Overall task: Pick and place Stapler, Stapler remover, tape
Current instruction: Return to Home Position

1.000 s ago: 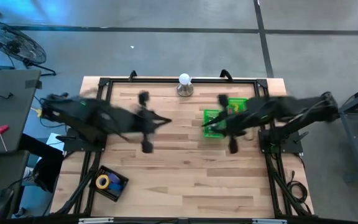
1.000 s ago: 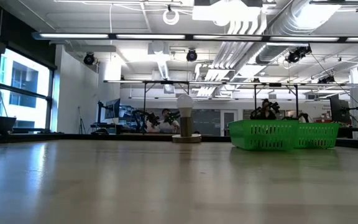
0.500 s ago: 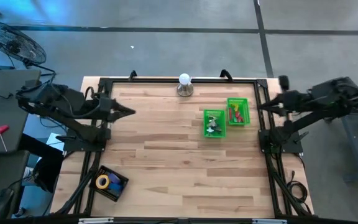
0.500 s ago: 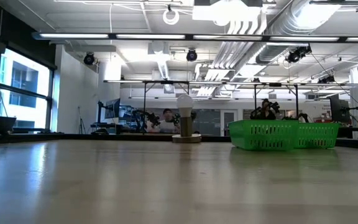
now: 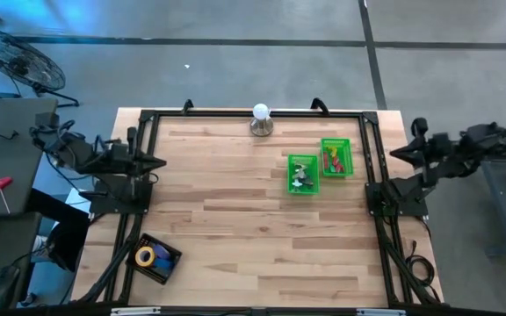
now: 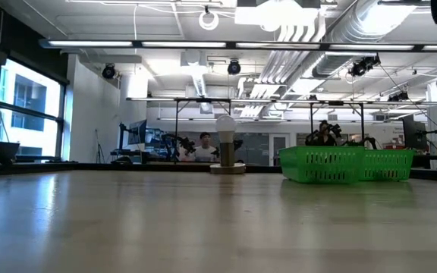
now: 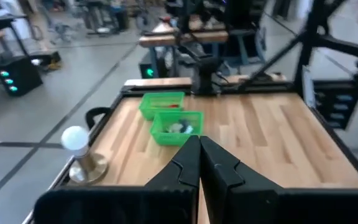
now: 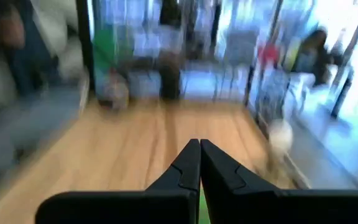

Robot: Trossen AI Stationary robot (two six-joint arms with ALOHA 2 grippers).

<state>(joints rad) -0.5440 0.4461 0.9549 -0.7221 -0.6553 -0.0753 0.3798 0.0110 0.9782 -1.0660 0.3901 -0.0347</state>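
Observation:
Two green bins (image 5: pixel 303 174) (image 5: pixel 336 156) stand side by side on the wooden table, right of its middle, with small dark, white and red items inside; I cannot pick out the stapler or the stapler remover among them. Tape rolls, one yellow (image 5: pixel 146 255) and one bluish-purple (image 5: pixel 165 257), lie in a black tray (image 5: pixel 158 270) near the front left corner. My left gripper (image 5: pixel 158 161) is shut at the table's left edge and holds nothing. My right gripper (image 5: pixel 395 154) is shut beyond the right edge and holds nothing.
A light bulb on a round stand (image 5: pixel 261 118) sits at the middle of the far edge. A black frame (image 5: pixel 253 114) runs around the tabletop. The low view shows the bins (image 6: pixel 325 164) on the right and bare wood in front.
Both arms have drawn back from over the table. My left gripper has gone from the middle toward the left edge, and my right gripper from above the green bins toward the right edge. The bins and the tray have stayed where they were.

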